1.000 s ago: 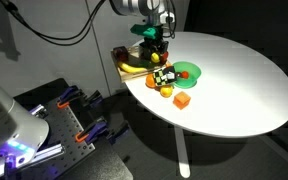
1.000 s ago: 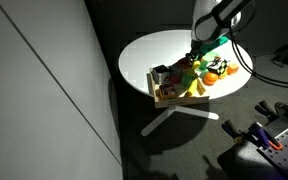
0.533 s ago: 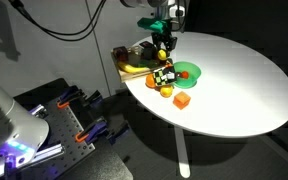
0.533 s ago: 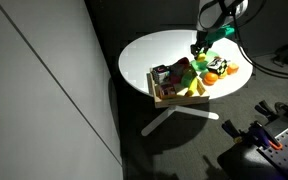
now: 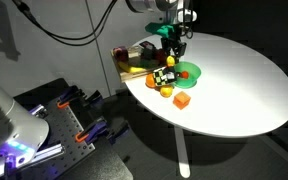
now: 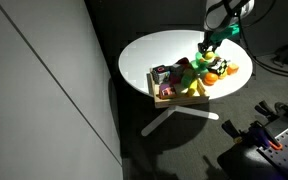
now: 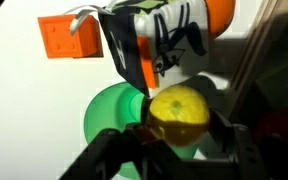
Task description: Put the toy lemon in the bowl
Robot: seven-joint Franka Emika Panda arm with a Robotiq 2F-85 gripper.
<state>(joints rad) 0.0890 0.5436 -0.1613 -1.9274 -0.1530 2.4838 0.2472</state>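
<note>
The jaws clamp the toy lemon (image 7: 181, 112) — above the bowl (image 7: 109, 115).

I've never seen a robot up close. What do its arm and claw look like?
The arm is built of rounded white and grey segments. Its gripper is black, with two dark, blocky fingers. A thin black cable loops toward it.

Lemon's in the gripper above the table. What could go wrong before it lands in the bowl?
1. In the wrist view the toy lemon appears to hang over the edge of the bowl, not its middle; released here, it might strike the rim and roll onto the table.
2. The black-and-white cube sits close beside the bowl, so the gripper could bump it when lowering.
</note>
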